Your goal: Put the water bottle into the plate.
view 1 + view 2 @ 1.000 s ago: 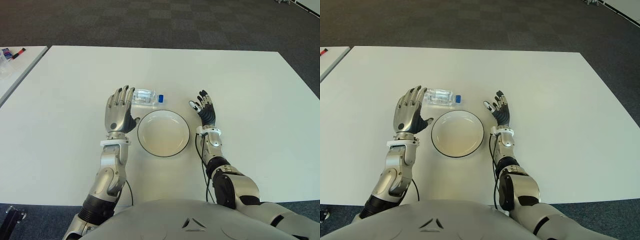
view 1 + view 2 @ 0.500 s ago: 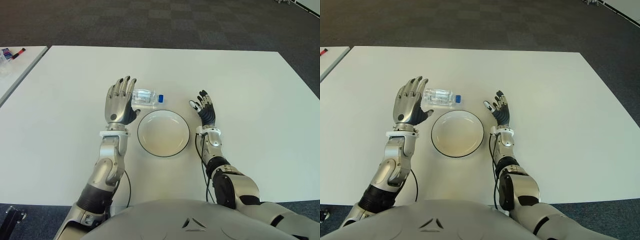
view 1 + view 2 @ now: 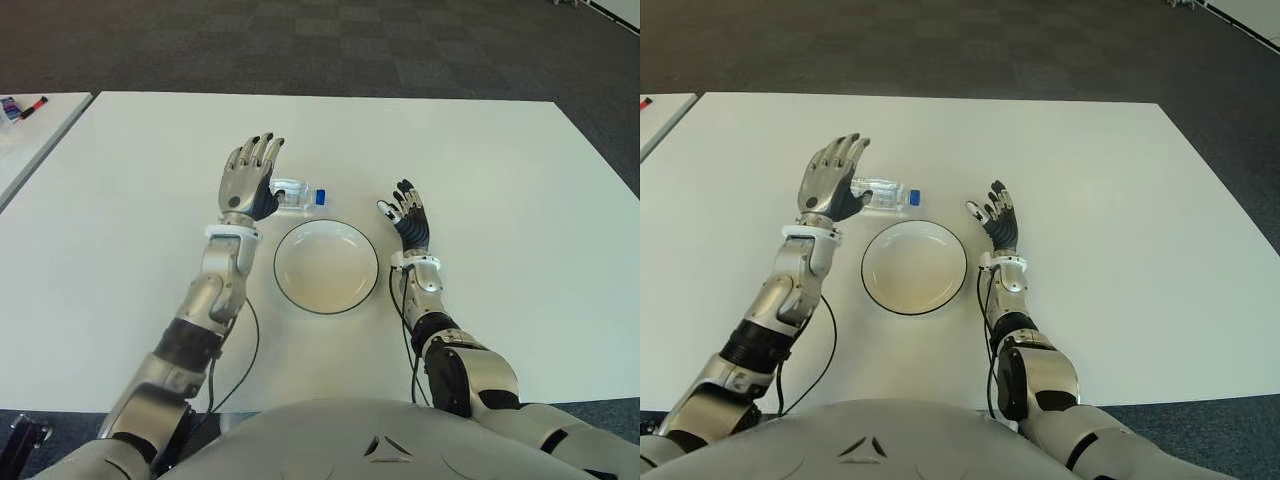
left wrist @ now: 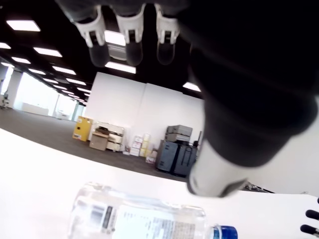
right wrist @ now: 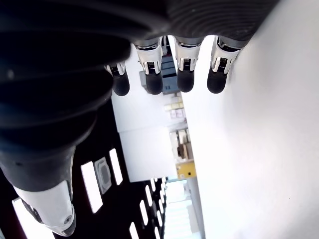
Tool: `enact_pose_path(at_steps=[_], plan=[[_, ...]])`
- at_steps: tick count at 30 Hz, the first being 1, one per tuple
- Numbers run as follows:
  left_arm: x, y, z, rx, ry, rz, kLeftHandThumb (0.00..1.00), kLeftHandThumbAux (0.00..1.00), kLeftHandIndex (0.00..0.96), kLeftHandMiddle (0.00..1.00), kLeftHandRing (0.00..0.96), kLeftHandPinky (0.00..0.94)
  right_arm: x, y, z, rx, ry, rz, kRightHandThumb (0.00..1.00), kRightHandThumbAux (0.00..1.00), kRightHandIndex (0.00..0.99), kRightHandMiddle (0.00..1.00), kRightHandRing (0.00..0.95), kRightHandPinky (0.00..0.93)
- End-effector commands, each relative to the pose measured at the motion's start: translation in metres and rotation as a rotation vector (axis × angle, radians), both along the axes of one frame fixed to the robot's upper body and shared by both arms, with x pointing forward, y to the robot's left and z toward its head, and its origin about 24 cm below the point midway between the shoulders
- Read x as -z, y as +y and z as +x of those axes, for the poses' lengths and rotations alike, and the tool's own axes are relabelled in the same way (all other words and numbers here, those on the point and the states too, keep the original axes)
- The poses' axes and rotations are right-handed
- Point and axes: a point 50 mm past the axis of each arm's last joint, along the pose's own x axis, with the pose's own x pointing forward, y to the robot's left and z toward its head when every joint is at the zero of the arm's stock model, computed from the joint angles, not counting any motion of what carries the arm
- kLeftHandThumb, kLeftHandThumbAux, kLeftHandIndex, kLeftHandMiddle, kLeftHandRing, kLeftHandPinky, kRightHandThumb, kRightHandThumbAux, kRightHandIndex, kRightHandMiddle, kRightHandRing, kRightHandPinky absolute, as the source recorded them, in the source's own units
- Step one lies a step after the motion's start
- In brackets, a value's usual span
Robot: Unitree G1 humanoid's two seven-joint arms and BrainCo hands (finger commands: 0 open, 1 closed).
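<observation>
Left hand (image 3: 249, 178): fingers (image 4: 130, 37) spread, holding nothing, raised over the water bottle (image 3: 297, 196). Bottle: lying on its side on the white table (image 3: 520, 170), blue cap toward the right hand, just beyond the plate (image 3: 327, 266). Right hand (image 3: 407, 215): fingers (image 5: 185, 67) extended, empty, beside the plate's right rim.

White table (image 3: 520, 190) stood on dark checkered carpet (image 3: 300, 40), w/ a second white table (image 3: 30, 135) just beside it at far left carrying markers (image 3: 25, 104), & stacked boxes (image 4: 107, 139) plus dark cabinets (image 4: 177, 152) lined a distant white wall.
</observation>
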Motion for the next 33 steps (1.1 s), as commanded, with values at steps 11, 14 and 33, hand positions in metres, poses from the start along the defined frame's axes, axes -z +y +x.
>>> enact_pose_path(at_steps=[11,14,33], plan=[[-0.011,0.006,0.019,0.1,0.133,0.073,0.545,0.707,0.0,0.0,0.0,0.024,0.029,0.005,-0.025,0.005,0.14,0.027,0.077,0.721,0.075,0.055,0.039,0.079],[-0.011,0.007,0.021,0.104,0.166,0.085,0.558,0.694,0.0,0.0,0.0,0.025,0.029,0.006,-0.025,0.006,0.137,0.028,0.075,0.725,0.075,0.056,0.04,0.081],[-0.008,0.013,0.038,0.109,0.271,0.103,0.575,0.651,0.0,0.0,0.0,0.029,0.029,0.007,-0.025,0.013,0.142,0.03,0.085,0.728,0.076,0.06,0.043,0.086]])
